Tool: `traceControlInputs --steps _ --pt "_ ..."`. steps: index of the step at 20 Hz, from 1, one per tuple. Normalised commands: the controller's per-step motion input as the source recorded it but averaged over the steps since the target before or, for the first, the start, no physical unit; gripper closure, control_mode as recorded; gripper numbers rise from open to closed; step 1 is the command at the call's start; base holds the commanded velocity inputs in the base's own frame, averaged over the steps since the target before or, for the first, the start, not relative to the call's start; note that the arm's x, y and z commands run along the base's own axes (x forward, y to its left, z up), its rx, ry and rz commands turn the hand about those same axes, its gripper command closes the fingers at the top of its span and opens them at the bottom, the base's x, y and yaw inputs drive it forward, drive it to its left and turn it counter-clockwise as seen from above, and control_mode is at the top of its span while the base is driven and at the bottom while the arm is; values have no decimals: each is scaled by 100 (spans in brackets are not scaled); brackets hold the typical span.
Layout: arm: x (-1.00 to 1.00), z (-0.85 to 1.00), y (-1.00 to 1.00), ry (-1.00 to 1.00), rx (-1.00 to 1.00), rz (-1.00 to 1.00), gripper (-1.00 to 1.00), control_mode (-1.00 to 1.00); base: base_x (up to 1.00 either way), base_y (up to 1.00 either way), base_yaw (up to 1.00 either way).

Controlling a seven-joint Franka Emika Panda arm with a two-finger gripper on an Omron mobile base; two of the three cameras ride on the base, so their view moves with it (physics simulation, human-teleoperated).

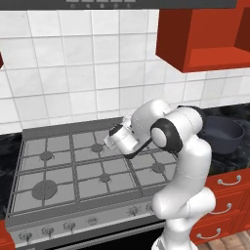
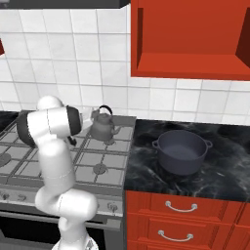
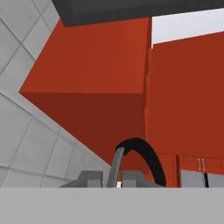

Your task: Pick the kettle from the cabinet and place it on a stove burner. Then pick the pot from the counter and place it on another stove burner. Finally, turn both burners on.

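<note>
The grey kettle [image 2: 103, 128] with its arched black handle stands upright over the stove's rear right burner; whether it rests on the grate is unclear. In the hand view its black handle [image 3: 146, 157] and a thin grey part of it rise right between the tips of my gripper [image 3: 111, 179], which is shut on the kettle. My arm's elbow hides the kettle from the left base view. The dark blue-grey pot [image 2: 181, 151] [image 1: 222, 134] sits on the black counter [image 2: 224, 176] right of the stove. The red cabinet niche [image 2: 190, 44] [image 1: 205, 41] above holds nothing.
The gas stove [image 1: 73, 171] [image 2: 105, 163] has several burners under grey grates, with a row of knobs [image 1: 68, 225] [image 2: 112, 207] along its front. Red drawers [image 2: 180, 207] sit under the counter. A dark hood [image 3: 131, 11] hangs overhead, with white tiled wall behind.
</note>
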Motion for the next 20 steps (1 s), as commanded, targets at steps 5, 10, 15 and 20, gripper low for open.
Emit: traceControlInputs --steps 5,10,15,20 --pt "14 -38 -14 -14 0 0 100 -100 0 0 0" --pt "13 -40 -9 -14 0 0 100 -100 0 0 0" --pt "18 -35 -8 -17 0 0 100 -100 0 0 0" --pt "14 -38 -12 -17 0 0 100 -100 0 0 0"
